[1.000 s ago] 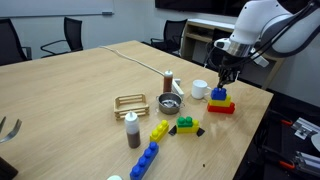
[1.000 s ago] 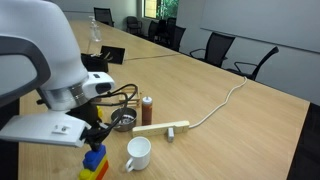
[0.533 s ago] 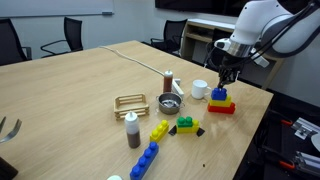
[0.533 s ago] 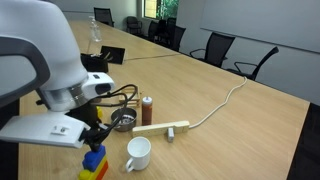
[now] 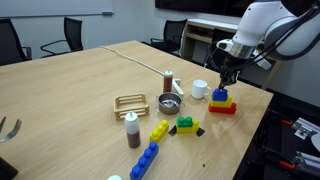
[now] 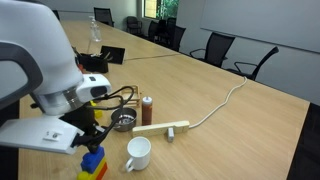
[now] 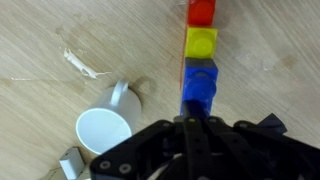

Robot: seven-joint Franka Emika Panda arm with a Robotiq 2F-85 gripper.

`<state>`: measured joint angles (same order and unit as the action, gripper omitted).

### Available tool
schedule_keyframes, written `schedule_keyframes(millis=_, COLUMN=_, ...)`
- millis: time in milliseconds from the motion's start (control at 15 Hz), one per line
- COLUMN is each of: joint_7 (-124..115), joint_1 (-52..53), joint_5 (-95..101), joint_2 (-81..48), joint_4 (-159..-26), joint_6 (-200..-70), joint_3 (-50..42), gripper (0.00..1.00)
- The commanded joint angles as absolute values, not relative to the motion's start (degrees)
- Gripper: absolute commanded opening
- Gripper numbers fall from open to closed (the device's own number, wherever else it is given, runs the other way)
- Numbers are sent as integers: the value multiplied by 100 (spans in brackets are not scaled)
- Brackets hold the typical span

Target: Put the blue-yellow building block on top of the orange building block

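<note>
The blue-yellow building block (image 5: 220, 97) stands on the orange building block (image 5: 222, 109) near the table's edge, beside a white mug (image 5: 199, 89). My gripper (image 5: 229, 82) hangs just above the stack, shut, with nothing between its fingers. In the wrist view the shut gripper (image 7: 190, 125) points at the blue top (image 7: 200, 80); the yellow part (image 7: 200, 43) and the orange building block (image 7: 201, 10) show beyond it. In an exterior view the arm looms over the blue-yellow building block (image 6: 95, 158).
Beside the mug (image 6: 138, 152) lie a metal pot (image 5: 170, 103), a wooden rack (image 5: 130, 101), a brown bottle (image 5: 132, 130), a yellow brick (image 5: 159, 131), a green brick (image 5: 185, 124) and a long blue brick (image 5: 145, 160). The table edge (image 5: 255, 120) runs close behind the stack.
The arm has shifted slightly above the stack. The gripper stays shut and the stacked blocks have shifted slightly.
</note>
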<state>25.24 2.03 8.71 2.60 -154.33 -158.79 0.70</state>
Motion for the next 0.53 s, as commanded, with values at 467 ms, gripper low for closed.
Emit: schedule_keyframes(millis=467, joint_7=2401, joint_1=171, joint_5=892, joint_2=234, joint_4=-16035, joint_6=-17033, joint_3=-29, gripper=0)
